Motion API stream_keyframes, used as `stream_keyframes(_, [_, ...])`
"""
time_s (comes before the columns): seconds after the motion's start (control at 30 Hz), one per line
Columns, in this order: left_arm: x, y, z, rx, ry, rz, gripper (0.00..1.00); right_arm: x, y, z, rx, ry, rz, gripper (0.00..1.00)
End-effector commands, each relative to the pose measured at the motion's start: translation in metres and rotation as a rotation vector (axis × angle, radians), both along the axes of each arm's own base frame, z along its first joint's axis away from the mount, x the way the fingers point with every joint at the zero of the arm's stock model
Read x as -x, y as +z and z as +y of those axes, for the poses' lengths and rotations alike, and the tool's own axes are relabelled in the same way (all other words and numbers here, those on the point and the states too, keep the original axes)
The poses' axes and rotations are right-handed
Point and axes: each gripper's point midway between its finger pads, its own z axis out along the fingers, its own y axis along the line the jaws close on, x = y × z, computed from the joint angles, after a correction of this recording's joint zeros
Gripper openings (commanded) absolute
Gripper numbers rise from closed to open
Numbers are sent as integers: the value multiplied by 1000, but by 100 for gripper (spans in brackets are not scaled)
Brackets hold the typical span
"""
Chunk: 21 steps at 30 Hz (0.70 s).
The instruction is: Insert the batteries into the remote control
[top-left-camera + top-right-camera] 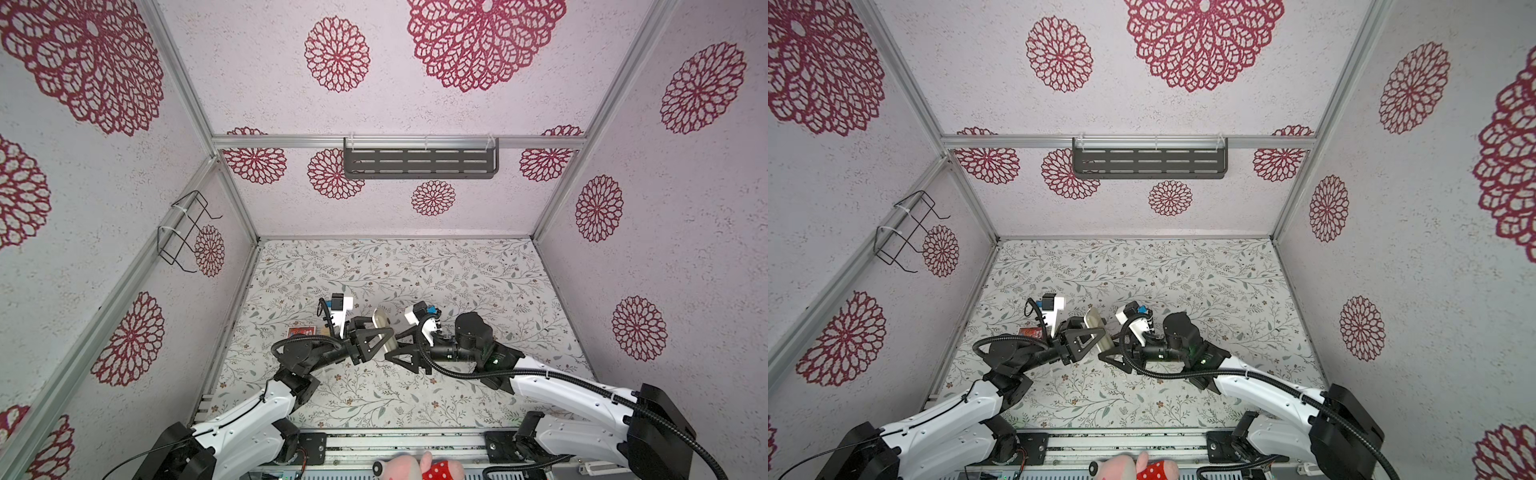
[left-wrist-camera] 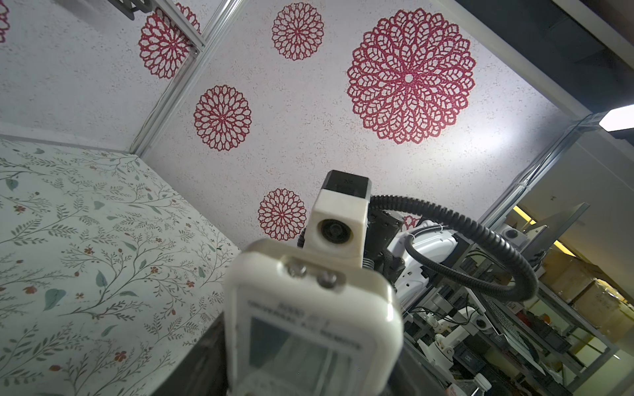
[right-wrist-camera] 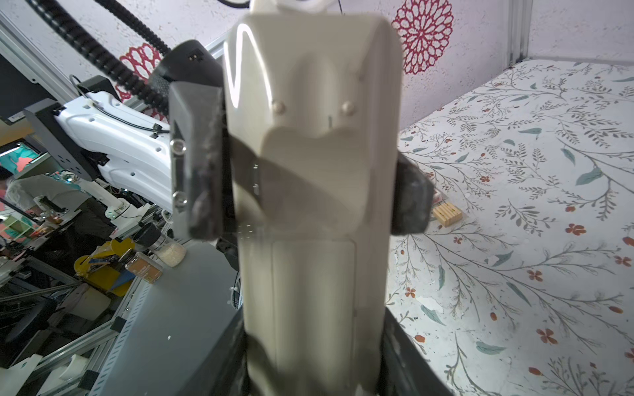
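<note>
Remote control, your slim white plastic handset with the beige-grey back [image 1: 380, 321], hangs tilted in the air above the floral-printed tabletop [image 1: 457, 282], between the two arms. You have the right gripper [image 1: 392, 345] clamped on its battery-cover end. The left gripper [image 3: 305, 185] straddles its middle, one jaw at either edge; whether they pinch yet, I cannot tell. On the table beyond lie the red printed card box [image 1: 302, 331] and, near it, the small tan wooden block [image 3: 447, 213]. The orange batteries show in no view. The rectangular cover [image 3: 312, 291] on the handset's back looks shut, so I judge you are at a handover, before any loading. Next you likely need one firm hold while the other pincer slides that cover off.
</note>
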Motion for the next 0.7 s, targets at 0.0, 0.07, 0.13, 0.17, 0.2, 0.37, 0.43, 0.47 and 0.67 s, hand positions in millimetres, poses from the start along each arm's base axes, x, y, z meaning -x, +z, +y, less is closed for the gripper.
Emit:
stream_keyframes(0.0, [13, 15, -2, 30, -51, -60, 70, -4, 30, -7, -97, -14, -41, 20])
stream_keyframes(0.07, [14, 15, -2, 29, -57, -60, 72, -4, 30, -8, -102, -12, -37, 20])
stream_keyframes(0.13, [14, 14, -3, 29, -62, -59, 72, -4, 31, -10, -113, -10, -37, 20])
stream_keyframes(0.17, [15, 14, -4, 29, -64, -59, 71, -5, 31, -10, -117, -9, -39, 20])
stream_keyframes(0.2, [15, 14, -4, 29, -66, -60, 70, -4, 32, -11, -121, -6, -37, 20])
stream_keyframes(0.37, [14, 13, -7, 26, -72, -60, 65, -2, 32, -10, -127, 15, -23, 20])
stream_keyframes(0.43, [13, 13, -8, 26, -71, -61, 65, -2, 29, -9, -117, 17, -14, 20])
stream_keyframes(0.47, [13, 13, -9, 26, -73, -62, 63, -2, 28, -9, -116, 21, -11, 20])
stream_keyframes(0.67, [13, 13, -11, 28, -82, -66, 55, -2, 27, -9, -117, 26, 0, 21])
